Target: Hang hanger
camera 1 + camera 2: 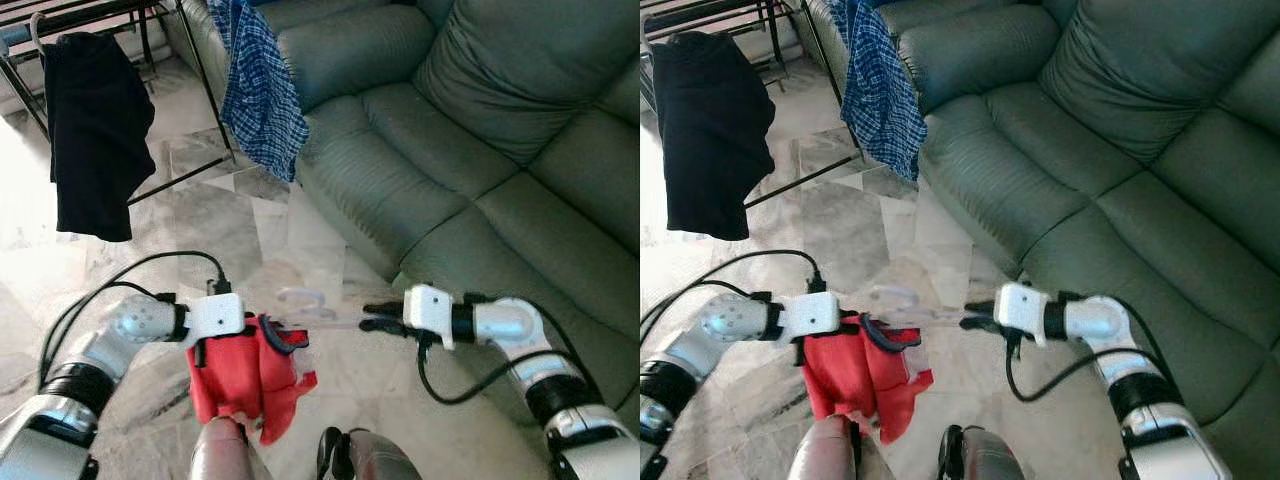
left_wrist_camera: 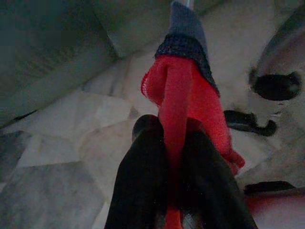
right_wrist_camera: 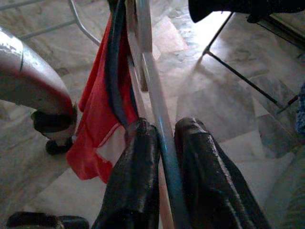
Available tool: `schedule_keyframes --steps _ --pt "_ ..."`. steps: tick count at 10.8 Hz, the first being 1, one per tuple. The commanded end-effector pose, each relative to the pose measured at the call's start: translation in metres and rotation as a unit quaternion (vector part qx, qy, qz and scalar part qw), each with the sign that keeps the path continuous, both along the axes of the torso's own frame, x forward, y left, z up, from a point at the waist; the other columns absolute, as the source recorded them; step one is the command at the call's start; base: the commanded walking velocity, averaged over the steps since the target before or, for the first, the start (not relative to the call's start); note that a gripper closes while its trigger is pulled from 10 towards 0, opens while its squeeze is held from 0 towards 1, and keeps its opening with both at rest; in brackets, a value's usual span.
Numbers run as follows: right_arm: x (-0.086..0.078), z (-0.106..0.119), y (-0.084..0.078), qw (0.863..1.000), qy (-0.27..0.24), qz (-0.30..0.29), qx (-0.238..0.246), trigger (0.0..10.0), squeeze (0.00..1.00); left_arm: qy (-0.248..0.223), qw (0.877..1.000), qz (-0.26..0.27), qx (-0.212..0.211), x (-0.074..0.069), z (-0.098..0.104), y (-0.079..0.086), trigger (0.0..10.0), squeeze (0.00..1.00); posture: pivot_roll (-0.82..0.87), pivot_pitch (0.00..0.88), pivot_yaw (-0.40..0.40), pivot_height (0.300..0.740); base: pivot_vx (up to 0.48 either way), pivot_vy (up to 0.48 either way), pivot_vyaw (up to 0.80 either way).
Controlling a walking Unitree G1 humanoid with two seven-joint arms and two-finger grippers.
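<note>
A clear plastic hanger (image 1: pixel 305 305) is held between my two grippers above the marble floor, its hook pointing away from me. A red garment (image 1: pixel 245 385) with a dark blue collar hangs from its left end. My left gripper (image 1: pixel 262 335) is shut on the red garment (image 2: pixel 178 102), seen pinched between the black fingers (image 2: pixel 143 181). My right gripper (image 1: pixel 375 316) is shut on the hanger's bar (image 3: pixel 159 119), which runs between its two fingers (image 3: pixel 133 176). The drying rack (image 1: pixel 95 20) stands at the far left.
A black garment (image 1: pixel 95 135) hangs on the rack, and a blue checked shirt (image 1: pixel 260 85) hangs beside the green sofa (image 1: pixel 480 150), which takes up the right. Black rack legs (image 1: pixel 185 178) cross the floor. My own legs (image 1: pixel 300 455) show at the bottom.
</note>
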State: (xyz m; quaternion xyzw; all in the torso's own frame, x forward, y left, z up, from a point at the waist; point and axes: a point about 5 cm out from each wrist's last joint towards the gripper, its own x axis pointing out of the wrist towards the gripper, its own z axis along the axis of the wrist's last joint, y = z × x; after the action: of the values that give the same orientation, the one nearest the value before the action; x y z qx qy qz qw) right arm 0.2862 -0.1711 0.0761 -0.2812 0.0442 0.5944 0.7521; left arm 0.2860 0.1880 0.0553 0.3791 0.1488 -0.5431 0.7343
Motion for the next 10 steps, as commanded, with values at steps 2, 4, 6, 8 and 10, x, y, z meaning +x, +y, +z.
schedule_keyframes --steps 2,4,6,8,10 --pt "0.012 0.003 -0.019 0.994 -0.036 -0.026 -0.101 10.0 1.0 -0.05 0.997 0.059 0.003 0.013 0.007 0.005 0.0 0.0 0.04 0.128 -0.093 0.74 0.0 0.0 0.0" --pt "0.027 0.024 -0.044 0.988 -0.07 -0.082 -0.109 10.0 1.0 -0.041 0.995 0.09 -0.006 0.01 0.0 0.008 0.0 0.0 0.05 0.13 -0.088 0.74 0.0 0.0 0.0" --pt "0.041 0.056 -0.063 0.981 -0.112 -0.138 -0.074 10.0 1.0 -0.042 0.984 0.167 -0.047 0.01 -0.008 0.015 0.0 0.0 0.04 0.132 -0.08 0.74 0.0 0.0 0.0" --pt "0.057 0.095 -0.071 0.941 -0.194 -0.259 0.102 10.0 1.0 -0.057 0.963 0.24 -0.105 0.017 -0.004 0.011 0.0 0.0 0.05 0.147 -0.076 0.74 0.0 0.0 0.0" --pt "0.046 0.07 -0.066 0.931 -0.111 -0.281 0.205 10.0 1.0 -0.054 0.955 0.255 -0.144 0.02 -0.001 0.002 0.0 0.0 0.06 0.153 -0.072 0.74 0.0 0.0 0.0"
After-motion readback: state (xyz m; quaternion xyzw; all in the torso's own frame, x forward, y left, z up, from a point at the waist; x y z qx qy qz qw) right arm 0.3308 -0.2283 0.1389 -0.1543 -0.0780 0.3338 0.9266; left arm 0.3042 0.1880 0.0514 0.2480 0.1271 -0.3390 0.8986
